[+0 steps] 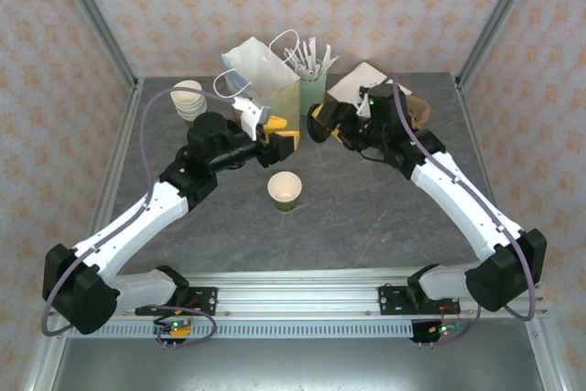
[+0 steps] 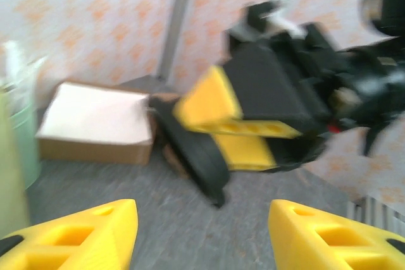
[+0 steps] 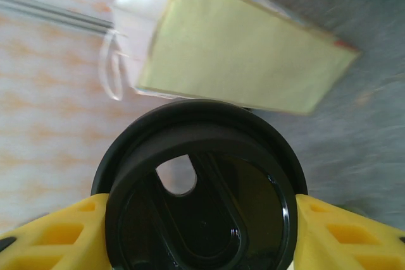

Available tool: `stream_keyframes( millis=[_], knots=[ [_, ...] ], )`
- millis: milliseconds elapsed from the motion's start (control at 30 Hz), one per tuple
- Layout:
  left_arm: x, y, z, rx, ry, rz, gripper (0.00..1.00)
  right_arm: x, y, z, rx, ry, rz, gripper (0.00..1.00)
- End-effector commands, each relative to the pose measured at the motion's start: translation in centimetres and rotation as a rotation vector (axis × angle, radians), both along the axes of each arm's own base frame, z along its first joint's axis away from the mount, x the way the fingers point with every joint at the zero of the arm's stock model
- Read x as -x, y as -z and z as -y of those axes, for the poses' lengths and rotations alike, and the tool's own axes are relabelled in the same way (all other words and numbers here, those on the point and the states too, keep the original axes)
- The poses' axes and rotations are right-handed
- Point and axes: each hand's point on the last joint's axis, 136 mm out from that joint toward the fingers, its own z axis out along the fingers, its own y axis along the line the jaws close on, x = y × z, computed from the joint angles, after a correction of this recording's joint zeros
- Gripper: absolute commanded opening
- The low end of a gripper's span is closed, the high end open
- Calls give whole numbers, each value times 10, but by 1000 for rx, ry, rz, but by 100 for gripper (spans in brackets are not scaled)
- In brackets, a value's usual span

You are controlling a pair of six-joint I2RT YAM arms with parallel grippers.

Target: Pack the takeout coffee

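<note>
A small green paper cup, cream inside and without a lid, stands upright on the table's middle; it is the takeout coffee's cup. My right gripper is shut on a round black lid, held by its rim above the table beside the paper bag. My left gripper hovers just left of the lid, facing it. It is open, with bare table between its yellow fingers. Both grippers are behind the cup.
A stack of lidless green cups sits at the back left. A green holder with white cutlery stands right of the bag. A cardboard box of white napkins lies at the back right.
</note>
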Motion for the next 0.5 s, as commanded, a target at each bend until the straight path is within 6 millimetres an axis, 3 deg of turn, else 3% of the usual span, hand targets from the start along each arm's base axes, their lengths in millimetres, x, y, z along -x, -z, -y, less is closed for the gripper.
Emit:
stream_keyframes(
  millis=[0,100,200,333,467],
  knots=[
    [-17,14,-59,-64,-284,-170,61,20,38,21,478,-65,17,58],
    [-24,44,-113,-105,-533,-350,64,33,57,1,622,-183,7,58],
    [-22,64,-156,-103,-701,-470,69,43,72,-21,740,-286,11,58],
    [-17,70,-182,-99,-781,-492,71,49,89,-46,854,-389,5,58],
    [-13,70,-193,-123,-815,-480,73,51,103,-65,897,-461,-14,58]
  ],
)
